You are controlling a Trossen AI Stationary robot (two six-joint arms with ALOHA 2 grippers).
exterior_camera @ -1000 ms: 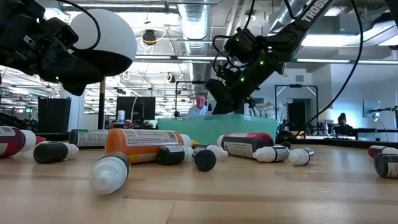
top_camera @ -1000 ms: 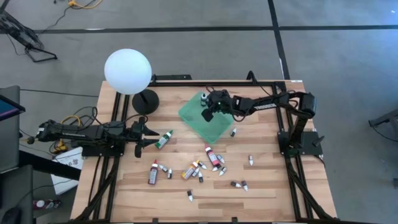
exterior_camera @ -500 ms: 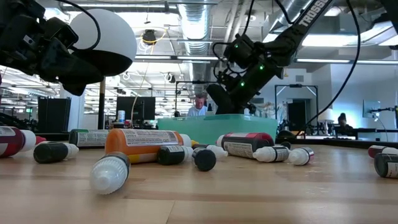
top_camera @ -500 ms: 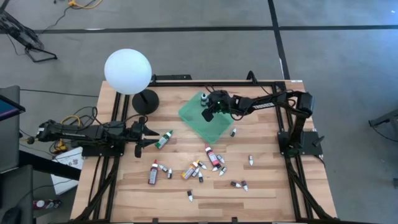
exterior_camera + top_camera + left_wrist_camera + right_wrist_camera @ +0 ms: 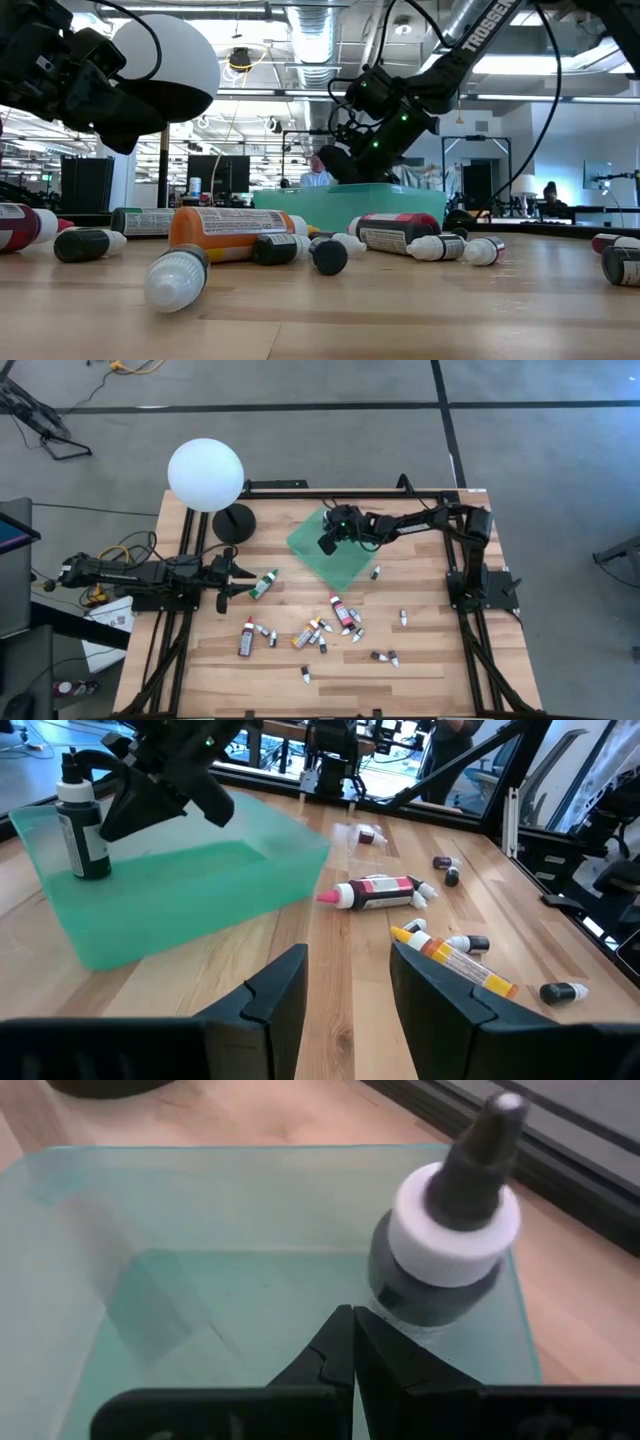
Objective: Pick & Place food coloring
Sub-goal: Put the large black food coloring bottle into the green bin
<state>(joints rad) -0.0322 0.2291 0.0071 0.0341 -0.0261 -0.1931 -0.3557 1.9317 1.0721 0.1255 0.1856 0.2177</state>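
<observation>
1. right gripper (image 5: 327,544) hangs over the green tray (image 5: 345,565), fingers pressed fully together, nothing in them.
2. one dark food coloring bottle with white collar (image 5: 443,1240) stands upright inside the tray at its far corner, just beyond the right fingertips, not touching them.
3. left gripper (image 5: 226,579) hovers above the table's left side, fingers partly apart and empty; green-capped bottle (image 5: 264,584) lies just beside it.
4. the other bottles lie scattered on the wooden table (image 5: 430,660) in front of the tray, among them the pink-capped bottle (image 5: 341,610) and an orange tube (image 5: 232,232).
5. white globe lamp (image 5: 205,476) stands at the back left.
</observation>
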